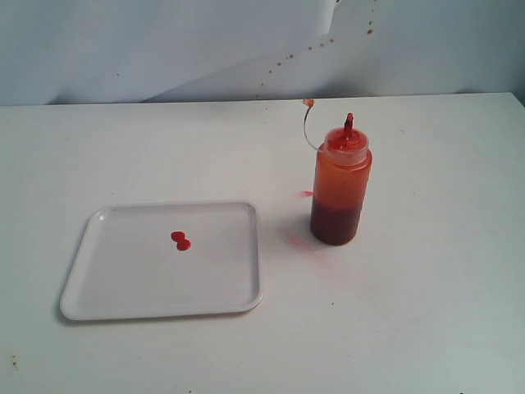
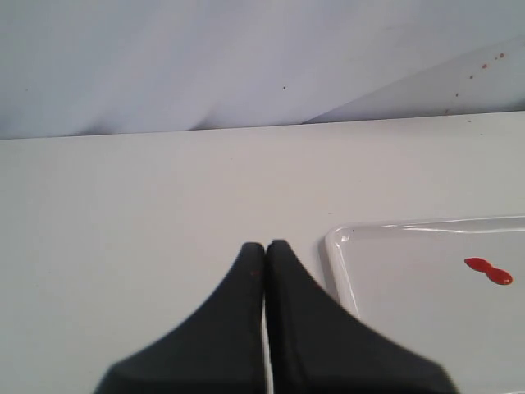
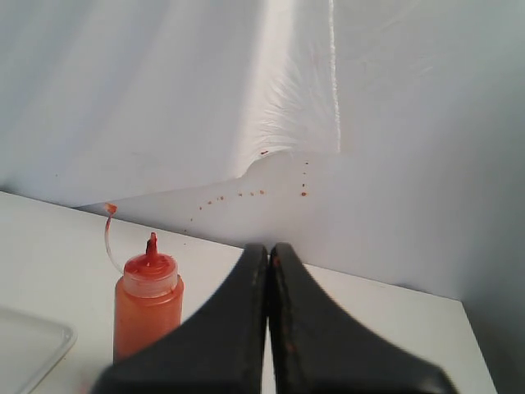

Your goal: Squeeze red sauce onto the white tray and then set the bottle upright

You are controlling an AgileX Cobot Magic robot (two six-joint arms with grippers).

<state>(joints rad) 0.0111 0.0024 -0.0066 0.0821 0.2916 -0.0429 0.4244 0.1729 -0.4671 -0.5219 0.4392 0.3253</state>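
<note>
Clearly, the bottle stands upright, apart from the right gripper, whose jaws are together and empty. The left gripper, jaws also together, hangs near the white tray corner.

Left hand fingers pressed together, empty, right hand likewise closed, empty

The bottle is being supported upright by the table, at two o'clock from the white tray. Two joined blobs of red sauce are lying near the tray's middle.
</note>
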